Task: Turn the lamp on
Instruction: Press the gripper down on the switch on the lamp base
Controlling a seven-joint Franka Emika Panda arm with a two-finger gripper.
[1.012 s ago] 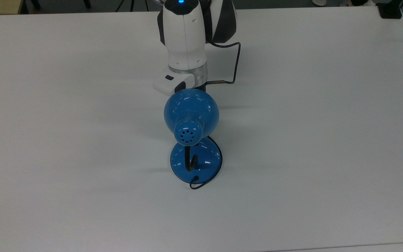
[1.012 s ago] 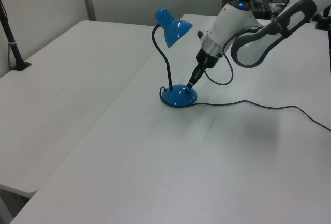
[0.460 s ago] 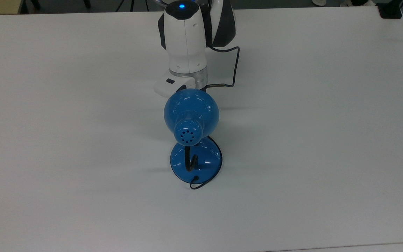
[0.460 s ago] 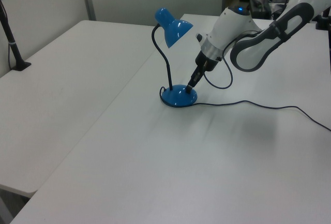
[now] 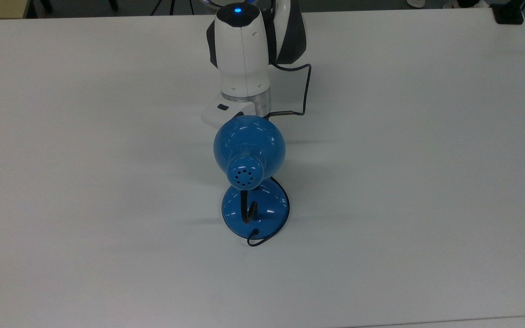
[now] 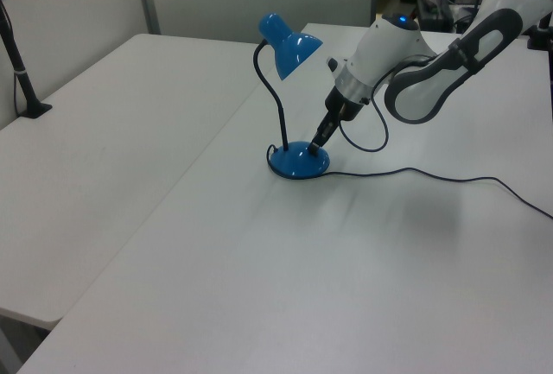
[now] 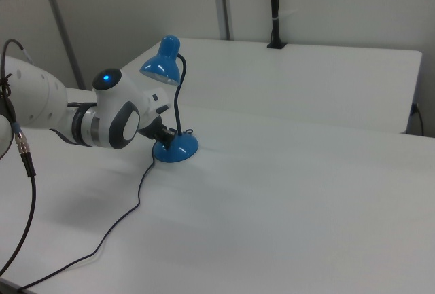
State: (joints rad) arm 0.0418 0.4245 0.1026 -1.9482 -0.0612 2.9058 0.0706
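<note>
The blue lamp stands mid-table, its vented shade over the round base. In the left view its black gooseneck rises from the base to the shade. My gripper points down at a slant with its dark fingers together, tips resting on the top of the base on the left view's right. The shade hides those tips in the top view, where the white hand pokes out behind it. The right view has the gripper just left of the base. No glow shows under the shade.
The lamp's thin black cord trails across the white table toward the left view's right; in the right view this cord runs to the lower left. A second table adjoins, with a black post clamped at its edge.
The arm's wrist and forearm have barely shifted. The fingertips stay on the base. The lamp has not moved.
</note>
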